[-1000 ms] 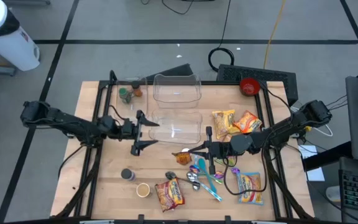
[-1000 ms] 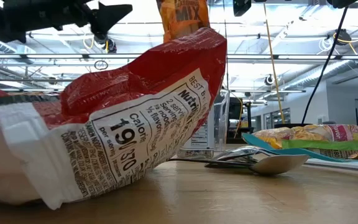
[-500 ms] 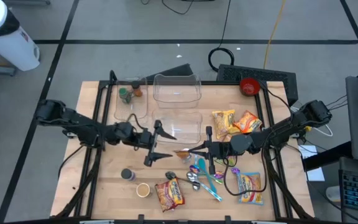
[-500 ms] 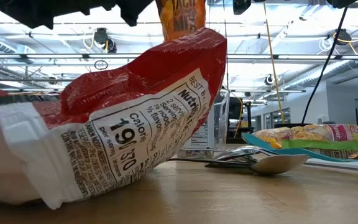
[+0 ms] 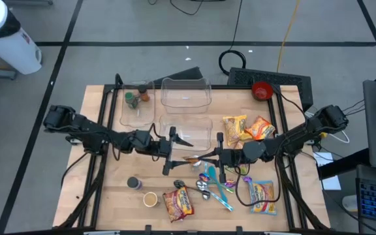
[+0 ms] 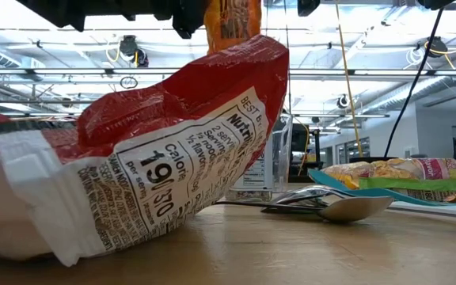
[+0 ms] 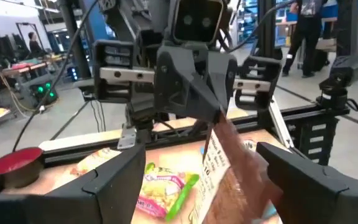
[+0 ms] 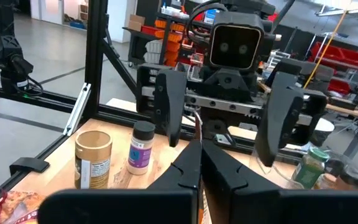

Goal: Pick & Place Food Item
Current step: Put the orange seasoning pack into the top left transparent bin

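Two grippers meet over the wooden table (image 5: 116,196), just beside the clear container (image 5: 187,132). Right gripper (image 5: 197,157) is clenched on the orange snack packet (image 5: 192,158); left gripper (image 5: 179,151) stands spread around it (packet clear of table). Industrial room with racks behind.

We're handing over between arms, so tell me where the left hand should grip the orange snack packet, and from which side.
Probably grip the orange snack packet on its free lower half, below the top edge pinched by the shut right hand. Come level from the left arm's side: the packet hangs in the air between the open left hand's fingers.
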